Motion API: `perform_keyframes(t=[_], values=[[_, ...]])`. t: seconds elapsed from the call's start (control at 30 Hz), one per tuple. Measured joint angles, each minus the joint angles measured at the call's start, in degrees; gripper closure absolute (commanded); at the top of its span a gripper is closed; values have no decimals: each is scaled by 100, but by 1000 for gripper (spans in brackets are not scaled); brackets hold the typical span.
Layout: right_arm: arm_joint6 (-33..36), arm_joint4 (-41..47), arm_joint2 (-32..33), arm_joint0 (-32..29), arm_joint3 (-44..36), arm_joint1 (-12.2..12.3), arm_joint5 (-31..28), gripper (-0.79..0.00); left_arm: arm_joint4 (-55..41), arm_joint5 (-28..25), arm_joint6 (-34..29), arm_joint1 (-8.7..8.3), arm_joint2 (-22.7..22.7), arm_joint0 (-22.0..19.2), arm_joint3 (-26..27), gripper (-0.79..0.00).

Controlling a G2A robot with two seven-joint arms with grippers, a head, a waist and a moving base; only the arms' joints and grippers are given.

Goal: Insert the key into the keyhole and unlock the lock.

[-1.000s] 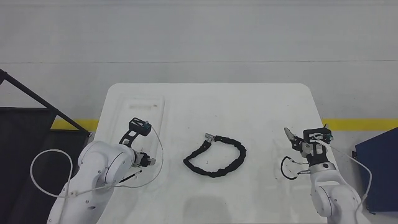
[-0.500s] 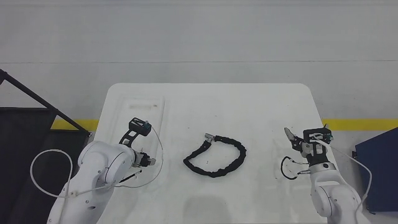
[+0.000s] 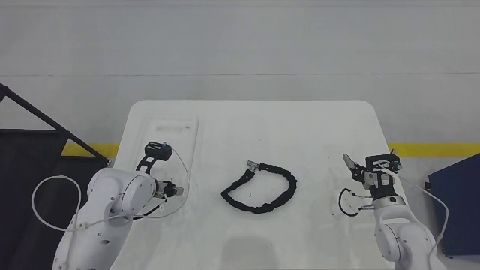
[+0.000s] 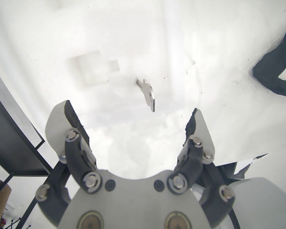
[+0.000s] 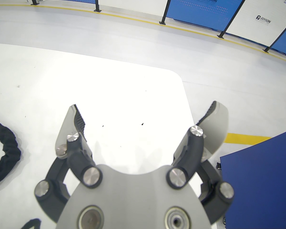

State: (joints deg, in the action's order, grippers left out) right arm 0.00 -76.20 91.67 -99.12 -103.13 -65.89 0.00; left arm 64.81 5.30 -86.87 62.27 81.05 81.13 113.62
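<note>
Key [image 4: 148, 94], lying on the worktop [image 4: 205, 24] just ahead of the left gripper [image 4: 131, 107] and its open fingers [image 4: 72, 117] (right gripper [image 5: 143, 106] open too), may skid if pinched off-centre.

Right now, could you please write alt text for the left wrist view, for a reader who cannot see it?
The open left gripper hangs over a white table, with a small silver key just ahead of it. A black cable lock lies farther off.

left gripper [image 4: 131, 107]: my claw's spread wide open, jaws far apart
left arm [image 3: 124, 195]: tucked in on my left side, wrist tipped down-ish
right gripper [image 5: 143, 105]: wide open too
right arm [image 3: 394, 229]: sits low on my right side
</note>
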Motion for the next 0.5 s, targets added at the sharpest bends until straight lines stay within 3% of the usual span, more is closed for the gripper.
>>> perform_keyframes(t=[0.03,0.07,0.1,0.13,0.17,0.2,0.23,0.5], values=[[0,0,0,0,0,0,0,-785,-7,3,-5,1,-11,-12,-3,-449],[0,0,0,0,0,0,0,-785,-10,10,-21,2,-30,-27,-9,-422],[0,0,0,0,0,0,0,-785,-10,12,-41,3,-49,-37,-16,-437],[0,0,0,0,0,0,0,-785,-9,13,-64,4,-69,-46,-26,-523],[0,0,0,0,0,0,0,-785,-3,14,-94,4,-97,-60,-39,-536],[0,0,0,0,0,0,0,-785,2,19,-107,5,-115,-72,-48,-394],[0,0,0,0,0,0,0,-785,7,25,-112,7,-133,-84,-57,-372],[0,0,0,0,0,0,0,-785,48,72,-89,22,-288,-228,-159,-379]])
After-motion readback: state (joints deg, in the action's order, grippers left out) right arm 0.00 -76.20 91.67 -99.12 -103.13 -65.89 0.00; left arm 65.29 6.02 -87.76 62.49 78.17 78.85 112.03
